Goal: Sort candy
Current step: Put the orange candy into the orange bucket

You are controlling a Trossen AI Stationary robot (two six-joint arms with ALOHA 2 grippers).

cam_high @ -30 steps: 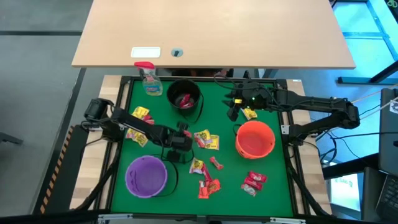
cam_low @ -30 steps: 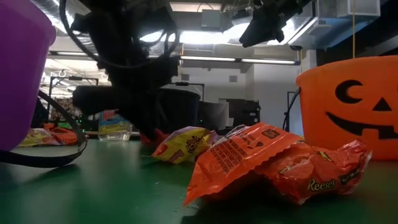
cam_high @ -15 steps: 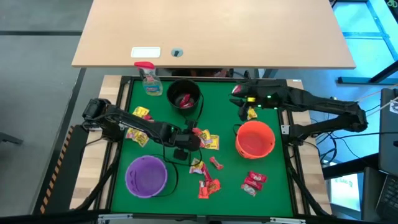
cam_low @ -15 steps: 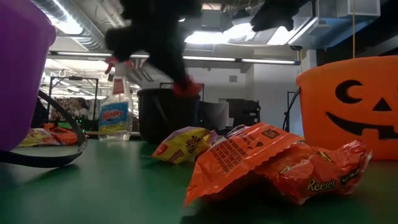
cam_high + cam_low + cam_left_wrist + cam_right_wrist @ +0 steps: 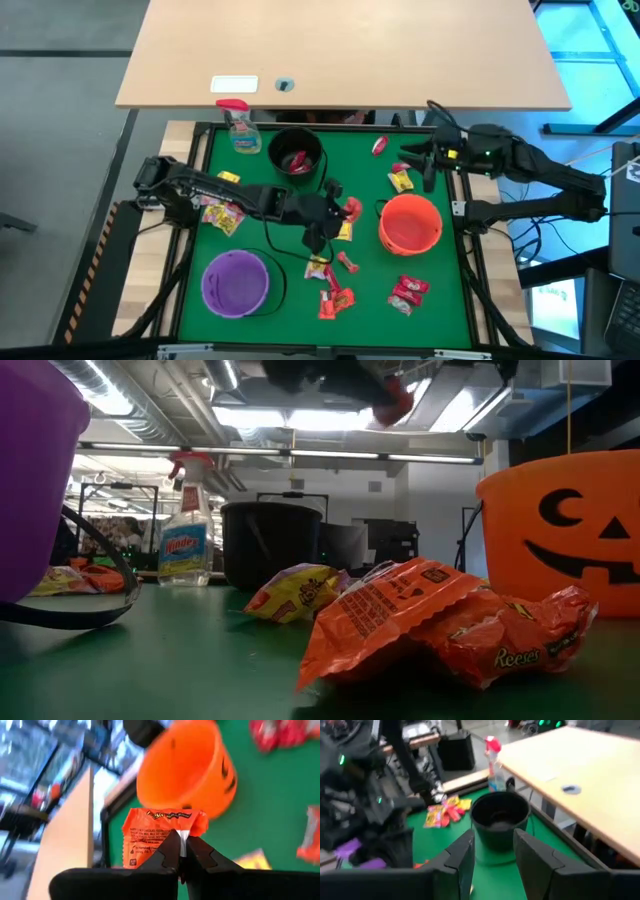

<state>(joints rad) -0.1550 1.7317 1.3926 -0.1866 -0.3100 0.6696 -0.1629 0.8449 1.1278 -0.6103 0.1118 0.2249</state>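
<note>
Pinching an orange packet [image 5: 165,832], left fingers [image 5: 170,850], label legible only at wrist

Two dark arms on show — matte black links, chunky rounded joints. The left arm [image 5: 215,190], mid-left in the high view, trails thin black cables beside its segments. The right arm [image 5: 545,170], upper right, glows with small green lights near its wrist. Up close, the left gripper [image 5: 182,851] has black, wedge-shaped fingers; the right gripper [image 5: 492,855] shows broad, dark, angular ones — smooth, unmarked.
</note>
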